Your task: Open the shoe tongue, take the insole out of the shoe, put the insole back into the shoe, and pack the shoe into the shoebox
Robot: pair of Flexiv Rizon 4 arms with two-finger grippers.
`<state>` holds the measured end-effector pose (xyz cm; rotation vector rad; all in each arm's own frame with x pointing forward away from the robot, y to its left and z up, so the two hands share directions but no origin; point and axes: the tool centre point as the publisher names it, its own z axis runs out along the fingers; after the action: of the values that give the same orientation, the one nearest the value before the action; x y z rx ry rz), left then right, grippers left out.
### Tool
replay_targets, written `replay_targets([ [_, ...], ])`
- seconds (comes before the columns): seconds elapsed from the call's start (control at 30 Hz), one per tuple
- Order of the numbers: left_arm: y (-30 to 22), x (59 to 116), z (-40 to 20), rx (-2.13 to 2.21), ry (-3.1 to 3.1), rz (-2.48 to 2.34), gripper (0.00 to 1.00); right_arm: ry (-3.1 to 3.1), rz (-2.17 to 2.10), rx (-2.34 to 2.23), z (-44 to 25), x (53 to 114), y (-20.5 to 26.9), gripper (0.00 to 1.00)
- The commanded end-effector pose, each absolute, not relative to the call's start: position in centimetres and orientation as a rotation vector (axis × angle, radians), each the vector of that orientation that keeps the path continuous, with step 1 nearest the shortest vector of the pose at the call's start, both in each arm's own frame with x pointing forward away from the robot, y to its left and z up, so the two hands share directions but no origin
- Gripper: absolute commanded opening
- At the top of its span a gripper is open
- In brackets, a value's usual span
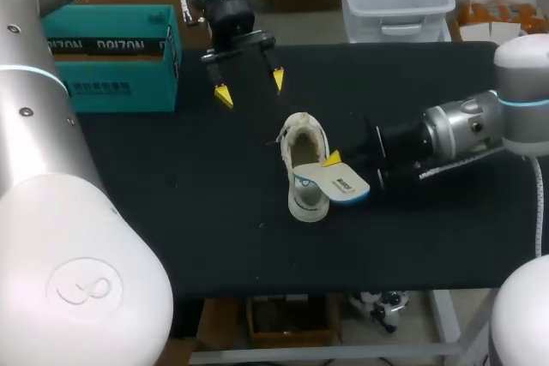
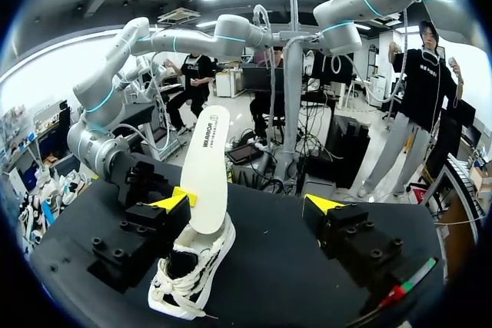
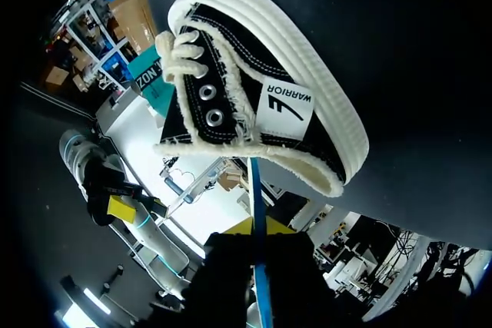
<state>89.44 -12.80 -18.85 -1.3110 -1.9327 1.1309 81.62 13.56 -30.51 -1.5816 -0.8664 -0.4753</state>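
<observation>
Teal shoebox (image 1: 111, 57), upper left. Left gripper (image 1: 249, 83), upper centre: fingers spread, holding nothing. Canvas sneaker (image 1: 304, 173), centre; insole (image 1: 347, 184) overlapping its right edge, pinched by right gripper (image 1: 336, 169). Advice: keep pinch firm, angle insole lengthwise along the opening.

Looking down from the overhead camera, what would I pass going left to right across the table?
Teal shoebox → left gripper, open → white shoe → insole → right arm.
</observation>
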Motion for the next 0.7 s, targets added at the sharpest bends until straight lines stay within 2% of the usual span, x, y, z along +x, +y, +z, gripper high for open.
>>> replay_targets([
  [0.03,-12.9,89.0,-18.8,-1.312,-1.943,1.129,1.00,-0.866,-0.473,-1.578,-30.5,81.7,13.5,0.00],
  [0.6,-12.9,89.0,-18.8,-1.312,-1.943,1.129,1.00,-0.866,-0.473,-1.578,-30.5,81.7,13.5,0.00],
  [0.7,-12.1,87.6,-18.8,-1.325,-2.029,1.167,1.00,-0.848,-0.501,-1.581,-30.5,81.7,13.3,0.00],
])
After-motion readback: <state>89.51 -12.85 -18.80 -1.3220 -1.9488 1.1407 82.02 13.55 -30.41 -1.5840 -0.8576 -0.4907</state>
